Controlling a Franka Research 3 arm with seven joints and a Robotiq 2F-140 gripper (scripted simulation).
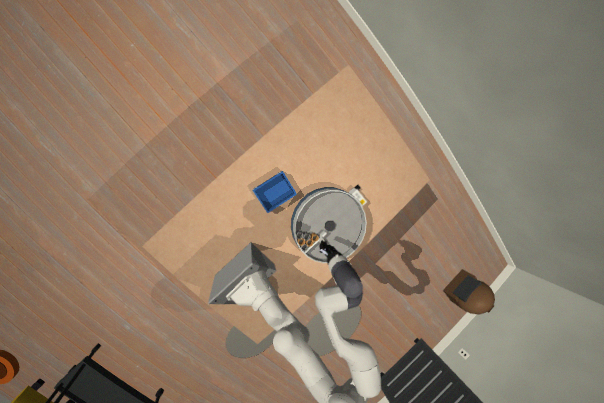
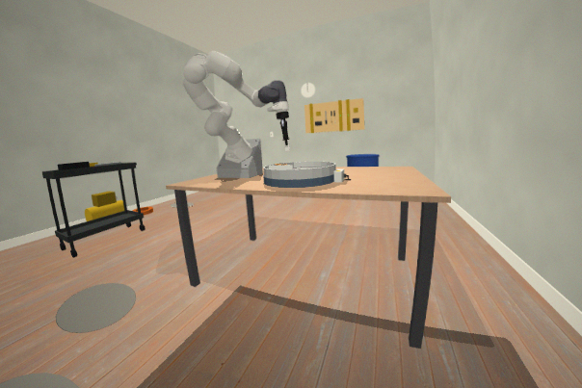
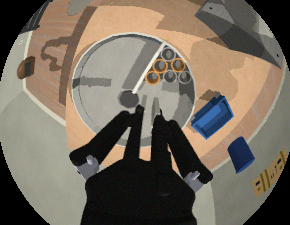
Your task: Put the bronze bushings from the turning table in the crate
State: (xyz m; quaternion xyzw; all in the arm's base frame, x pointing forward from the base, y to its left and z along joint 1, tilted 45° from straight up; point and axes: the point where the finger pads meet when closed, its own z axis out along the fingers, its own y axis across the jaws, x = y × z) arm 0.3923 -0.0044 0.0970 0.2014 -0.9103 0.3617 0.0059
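The round grey turning table [image 1: 345, 209] [image 2: 300, 175] [image 3: 102, 61] carries a group of upright ring-shaped bushings beside a pale divider bar [image 3: 146, 72]. In the wrist view three are bronze: one bushing [image 3: 153, 83], another [image 3: 154, 65] and a third [image 3: 183, 64]. Three are grey steel: one bushing [image 3: 168, 47], another [image 3: 170, 82] and a third [image 3: 190, 76]. The blue crate [image 1: 274, 192] [image 3: 214, 117] stands beside the turning table and looks empty. My gripper [image 1: 323, 244] [image 2: 287, 146] [image 3: 149, 102] is partly open with nothing between the fingers, above the turning table and off the bushings.
A small white box [image 1: 358, 196] [image 2: 339, 175] sits against the turning table's outer side. The grey wedge-shaped arm mount [image 1: 239, 271] [image 2: 239, 167] [image 3: 230, 24] stands on the table near the bushing side. A dark disc [image 1: 330, 225] [image 3: 128, 99] marks the turning table's centre.
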